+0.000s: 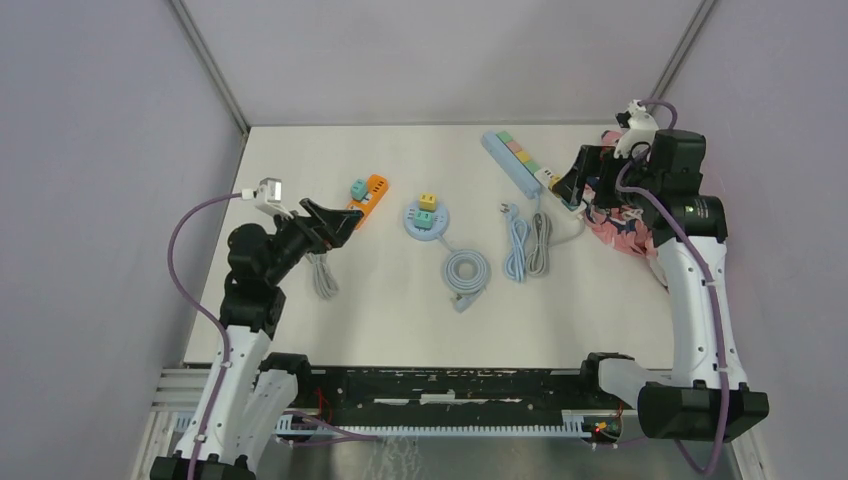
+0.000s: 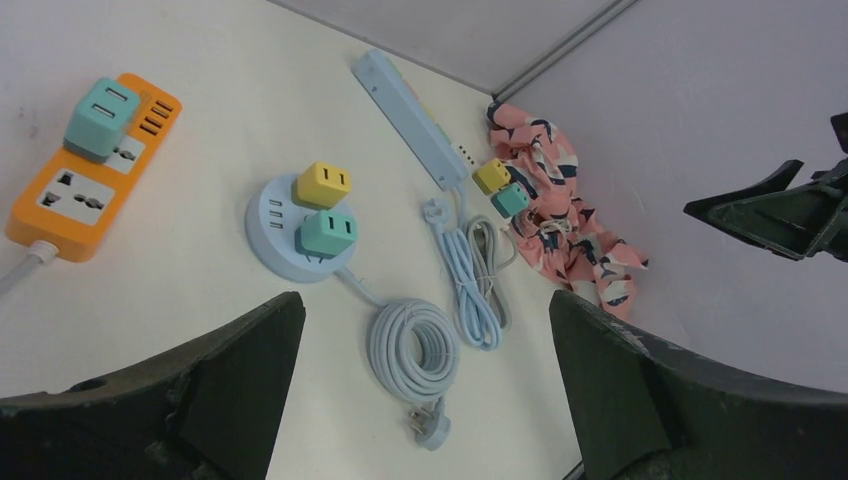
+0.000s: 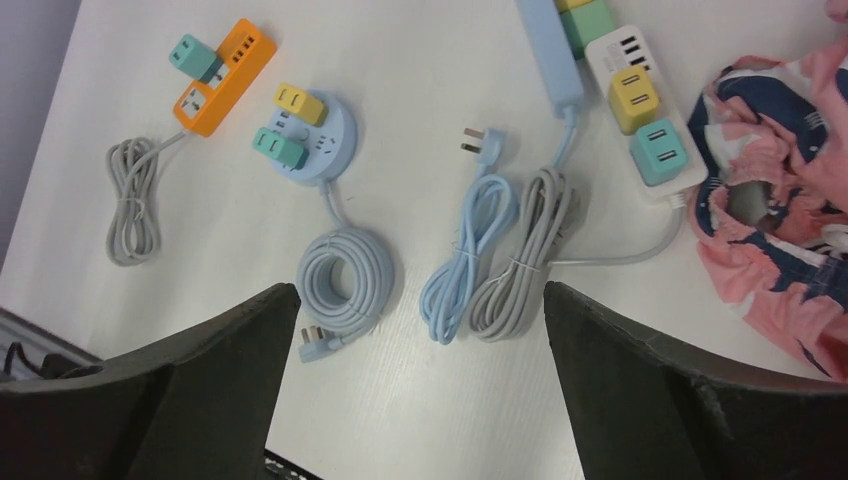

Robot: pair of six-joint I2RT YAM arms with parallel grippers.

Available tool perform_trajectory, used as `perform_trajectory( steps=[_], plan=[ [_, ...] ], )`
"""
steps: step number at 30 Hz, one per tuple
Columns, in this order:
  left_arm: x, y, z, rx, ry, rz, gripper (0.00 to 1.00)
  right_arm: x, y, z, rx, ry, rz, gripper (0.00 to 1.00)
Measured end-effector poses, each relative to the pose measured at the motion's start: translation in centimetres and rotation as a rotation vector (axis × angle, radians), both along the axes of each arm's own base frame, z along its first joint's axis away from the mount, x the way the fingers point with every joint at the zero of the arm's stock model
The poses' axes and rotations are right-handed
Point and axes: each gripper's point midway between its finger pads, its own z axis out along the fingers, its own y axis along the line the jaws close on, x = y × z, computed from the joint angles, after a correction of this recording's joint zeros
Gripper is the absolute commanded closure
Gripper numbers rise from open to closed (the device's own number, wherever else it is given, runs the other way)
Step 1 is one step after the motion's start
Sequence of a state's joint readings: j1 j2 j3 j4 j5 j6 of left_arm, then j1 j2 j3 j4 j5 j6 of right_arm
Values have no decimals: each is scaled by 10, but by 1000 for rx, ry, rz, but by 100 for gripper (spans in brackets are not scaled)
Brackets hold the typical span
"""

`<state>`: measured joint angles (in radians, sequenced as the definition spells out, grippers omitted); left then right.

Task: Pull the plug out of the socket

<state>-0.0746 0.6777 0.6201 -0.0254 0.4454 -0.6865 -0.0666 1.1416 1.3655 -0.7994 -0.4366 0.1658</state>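
Top view, left jaws: spread wide and empty, hovering toward the tabletop's left edge, just beside the orange strip.
Top view, right jaws: spread wide and empty, over the white strip near the far right corner.
Top view, plugs: one teal plug sits in the orange strip. Two more are in the round socket, mid-tabletop on the far half.
Left wrist, seen: the teal plug is seated near the orange strip's middle. A yellow and teal pair stand upright on the round socket. A cloth lies by the right edge.
Right wrist, seen: two plugs, yellow and teal, sit side by side in the white strip, whose end touches the cloth.
Step (judgement): approach only, nothing gripped. I cannot tell which plug is meant.
Doing it well (judgement): pin the strip's body with one arm and close the other arm's jaws on the plug's flat sides. Pull straight along the pins with no twist, or the strip lifts too.
Surface: white, smooth tabletop. Light strips would likely slide, and bundled cables lie between them.
Room: plain pale walls, with metal posts at the far corners.
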Motion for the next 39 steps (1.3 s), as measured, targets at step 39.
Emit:
perform_trajectory(
  steps=[39],
  plan=[
    [59,-130,-158,839,247,18,7,-53,78,-121,-76,27,763,0]
  ],
)
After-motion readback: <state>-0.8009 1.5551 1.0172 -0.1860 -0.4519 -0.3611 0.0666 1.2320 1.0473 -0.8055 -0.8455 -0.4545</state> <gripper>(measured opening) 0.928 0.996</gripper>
